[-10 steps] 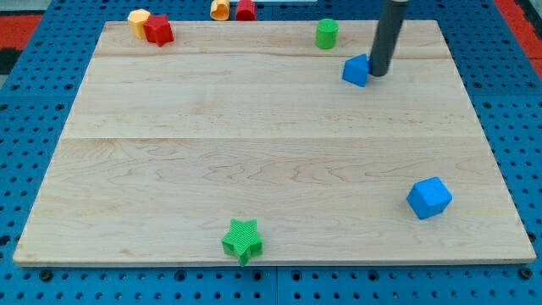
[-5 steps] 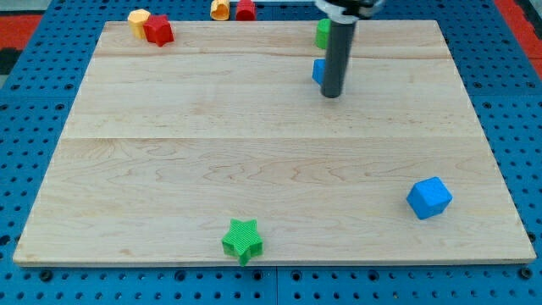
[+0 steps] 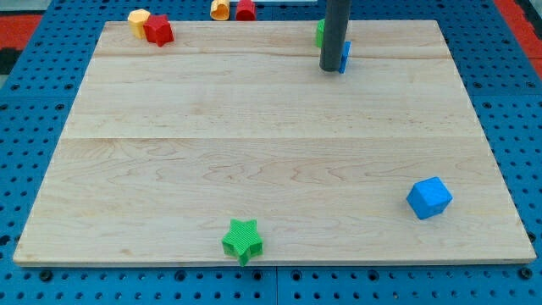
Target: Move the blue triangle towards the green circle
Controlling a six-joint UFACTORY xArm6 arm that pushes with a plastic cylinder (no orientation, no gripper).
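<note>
Blue triangle [image 3: 345, 56]: only a thin blue sliver shows at the right edge of the dark rod, so its shape cannot be confirmed here; it sits near the view's top, right of centre, on the wooden board [image 3: 271, 144]. Green circle [image 3: 320, 32]: likewise mostly hidden, a narrow green strip showing at the rod's left edge, just above and left of the blue sliver; whether the two blocks touch cannot be told. My tip [image 3: 329, 69] rests on the board directly in front of both blocks, against or just beside the blue triangle's left side. The rod carries no jaws and holds nothing. Other blocks: a red star [image 3: 157, 30] touching a yellow block [image 3: 138, 20] at top left; a second yellow block [image 3: 220, 9] and a red block [image 3: 246, 9] at the top edge; a green star [image 3: 242, 240] at the bottom; a blue cube-like block [image 3: 429, 197] at lower right.
</note>
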